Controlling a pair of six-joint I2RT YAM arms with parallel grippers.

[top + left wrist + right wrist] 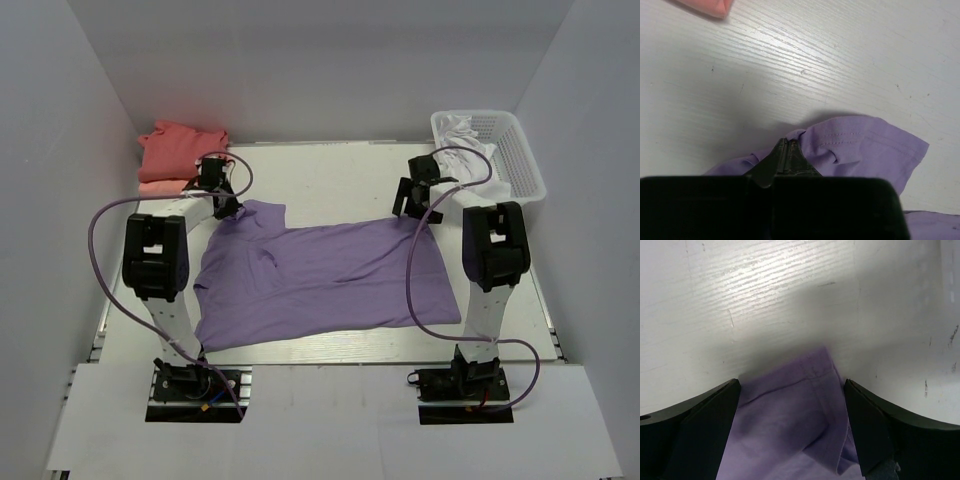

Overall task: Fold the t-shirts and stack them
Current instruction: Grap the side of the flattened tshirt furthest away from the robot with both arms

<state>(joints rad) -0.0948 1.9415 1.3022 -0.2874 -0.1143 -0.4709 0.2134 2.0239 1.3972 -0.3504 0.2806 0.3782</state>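
Table [330, 175]: white, bearing all items.
Lavender t-shirt [330, 275]: spread mostly flat at the table's middle, collar end toward the left arm, rumpled along its far edge.
White basket [522, 165]: beyond the lavender t-shirt's far right corner, holding white cloth.
Coral-red t-shirt [180, 145]: folded, beyond the lavender t-shirt's far left corner, lying on the salmon-pink t-shirt [160, 186].
Left gripper [786, 146]: jaws clenched on the lavender t-shirt's far left corner.
Right gripper [792, 387]: jaws released, straddling its far right corner.
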